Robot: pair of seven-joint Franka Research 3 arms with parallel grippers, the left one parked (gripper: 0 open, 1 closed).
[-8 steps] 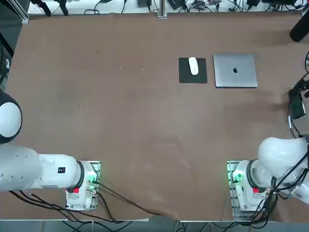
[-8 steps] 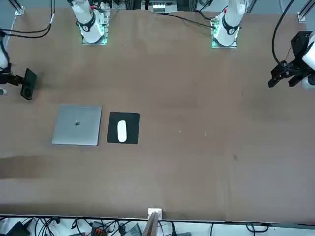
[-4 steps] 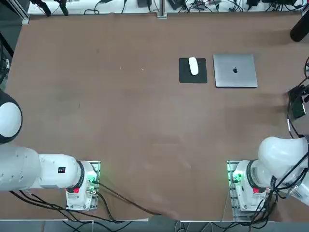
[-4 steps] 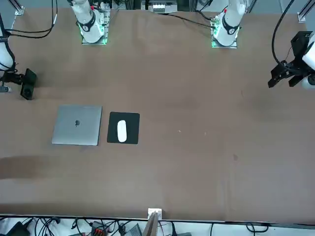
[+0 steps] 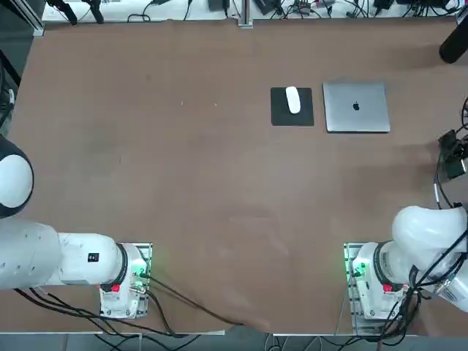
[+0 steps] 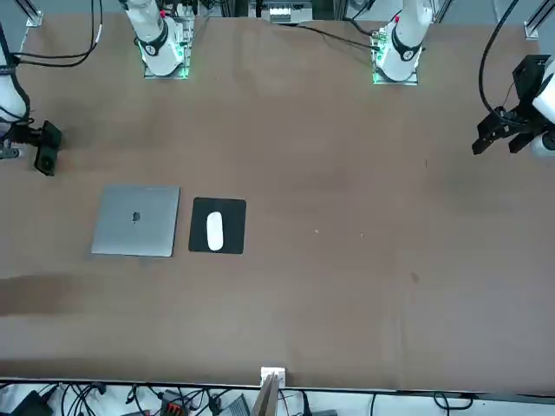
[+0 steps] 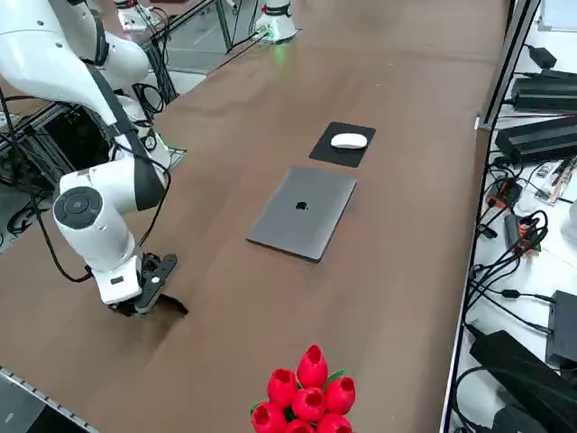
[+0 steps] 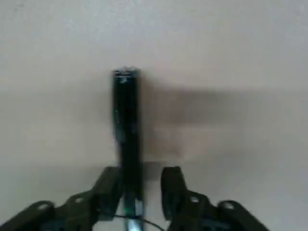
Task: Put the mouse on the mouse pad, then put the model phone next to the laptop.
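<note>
1. Overhead, the small white oval mouse (image 5: 292, 99) lay on the flat black square mouse pad (image 5: 281, 114), just beside the silver-grey laptop (image 5: 356, 107). The right gripper (image 5: 453, 155) sat near the table edge.
2. Front: the slim dark model phone (image 6: 48, 147) was at the gripper, with bare table between it and the laptop.
3. Side: the gripper was low.
4. Wrist: the phone was edge-on, its long axis running away from the gripper. One finger touched it and the other stood off, so it was not yet clamped.
</note>
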